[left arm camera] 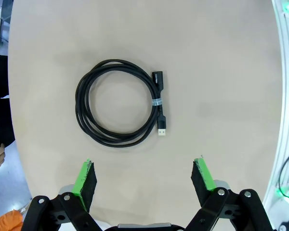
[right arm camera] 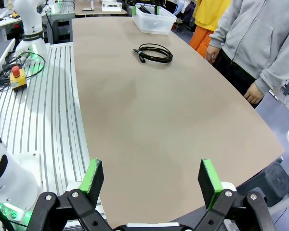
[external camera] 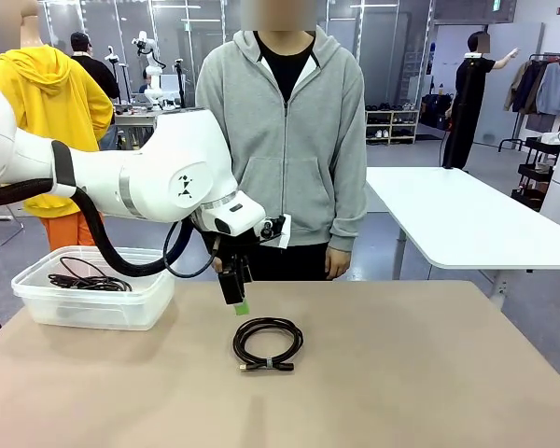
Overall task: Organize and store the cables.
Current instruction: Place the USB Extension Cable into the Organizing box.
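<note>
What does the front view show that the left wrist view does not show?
Front view alone: the clear plastic bin on the table's left with a black cable already inside, and the person's grey hoodie across the table. Left wrist view alone: the left gripper seen from behind its green pads, jaws wide open, and the small band tying the coil near its plug ends. Both: the coiled cable lying free on the table, not touched.

Front view: fixed camera at the robot's edge of the desk (external camera: 429,373), facing the person across it. Left wrist view: looks straight down, close above the coiled cable (left arm camera: 120,102). Right wrist view: high above one end of the desk, looking along its length. All three share cable and desktop.
</note>
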### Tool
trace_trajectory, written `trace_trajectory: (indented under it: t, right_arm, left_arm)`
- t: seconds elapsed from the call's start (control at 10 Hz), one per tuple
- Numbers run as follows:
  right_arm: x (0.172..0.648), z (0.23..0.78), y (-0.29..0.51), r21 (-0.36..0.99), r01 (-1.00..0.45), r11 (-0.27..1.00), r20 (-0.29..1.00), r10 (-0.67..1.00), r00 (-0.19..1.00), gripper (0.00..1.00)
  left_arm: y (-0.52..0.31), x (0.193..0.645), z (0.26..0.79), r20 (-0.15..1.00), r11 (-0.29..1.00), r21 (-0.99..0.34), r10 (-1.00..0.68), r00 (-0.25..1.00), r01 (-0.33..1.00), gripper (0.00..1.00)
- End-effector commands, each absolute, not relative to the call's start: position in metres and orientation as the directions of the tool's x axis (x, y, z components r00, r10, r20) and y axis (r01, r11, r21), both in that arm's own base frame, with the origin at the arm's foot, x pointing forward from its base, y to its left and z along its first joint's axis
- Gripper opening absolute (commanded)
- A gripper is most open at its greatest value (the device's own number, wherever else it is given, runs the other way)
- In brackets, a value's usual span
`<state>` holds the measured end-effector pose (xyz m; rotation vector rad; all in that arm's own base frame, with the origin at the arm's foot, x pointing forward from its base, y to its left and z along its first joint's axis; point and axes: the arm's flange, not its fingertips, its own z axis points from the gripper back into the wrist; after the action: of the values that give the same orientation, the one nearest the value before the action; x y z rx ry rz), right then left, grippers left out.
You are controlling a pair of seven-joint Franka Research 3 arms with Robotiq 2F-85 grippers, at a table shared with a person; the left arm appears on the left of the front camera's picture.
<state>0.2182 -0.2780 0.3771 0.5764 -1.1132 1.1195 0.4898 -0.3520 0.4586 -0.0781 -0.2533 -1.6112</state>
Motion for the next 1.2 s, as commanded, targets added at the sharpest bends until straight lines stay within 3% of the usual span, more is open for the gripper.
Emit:
trace_trajectory:
  t: [0.0,1.1]
  right_arm:
    - [0.217,0.381,-0.275,-0.159,-0.909,0.384,0.913,0.409,0.013,1.0]
    - [0.217,0.381,-0.275,-0.159,-0.909,0.384,0.913,0.409,0.013,1.0]
  left_arm:
    - [-0.358,0.492,0.456,0.183,-0.024,0.117,-0.982,-0.045,0.993,1.0]
    - [-0.414,0.502,0.389,0.094,-0.029,0.042,-0.995,-0.033,0.999,1.0]
